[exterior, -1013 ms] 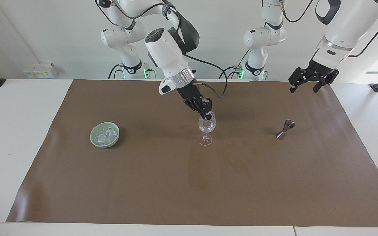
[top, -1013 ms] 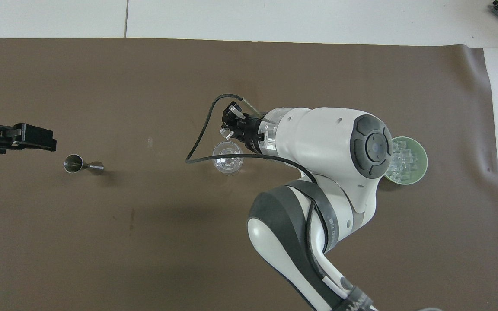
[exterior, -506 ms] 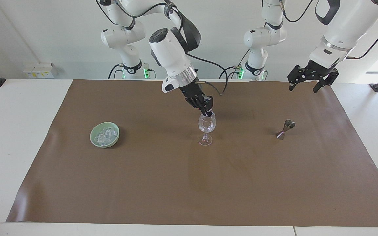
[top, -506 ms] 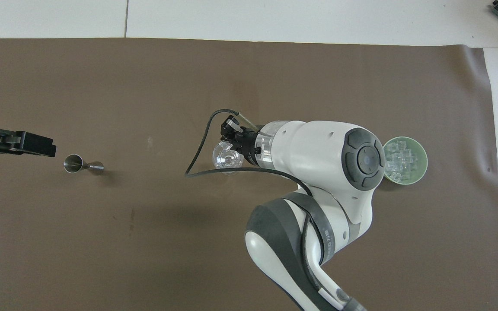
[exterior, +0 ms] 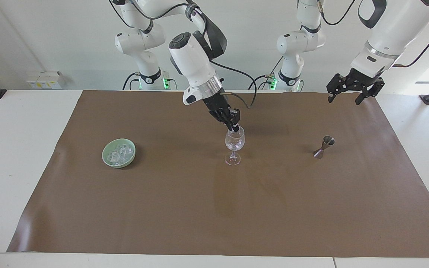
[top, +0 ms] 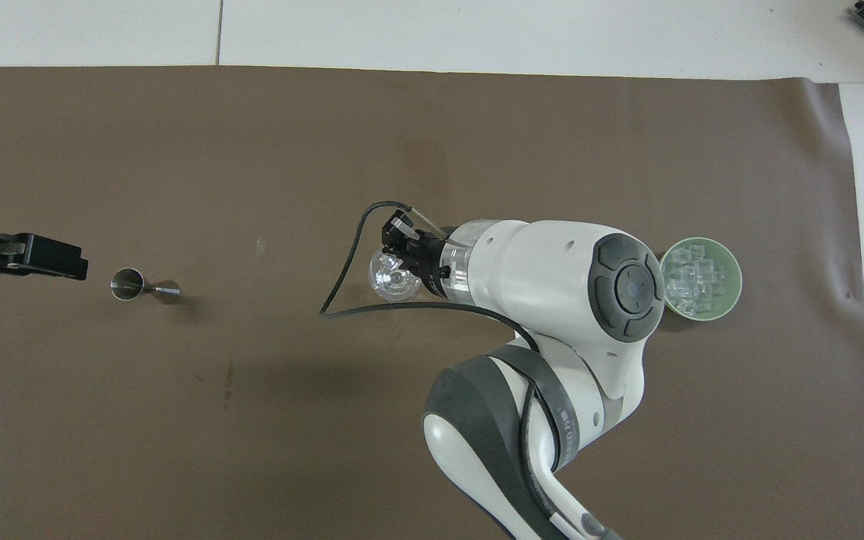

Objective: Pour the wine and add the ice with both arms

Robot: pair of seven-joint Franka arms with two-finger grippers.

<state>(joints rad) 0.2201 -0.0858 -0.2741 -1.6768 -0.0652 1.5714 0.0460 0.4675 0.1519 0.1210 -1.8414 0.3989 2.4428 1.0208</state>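
Ice over the glass, right gripper clenched at the rim

Left of frame in the facing view, the bowl (exterior: 118,153) sits with the ice (exterior: 119,153) heaped inside: small, hard, slick cubes, light but apt to squirt free, so pinch one across flat faces. At centre, the right gripper (exterior: 235,130) is clenched on a cube, I'd judge, just above the glass (exterior: 234,146), which is thin, fragile and tippy on its stem. Right of centre stands the jigger (exterior: 323,146). Upper right, the left gripper (exterior: 348,95) waits, released, in the air.
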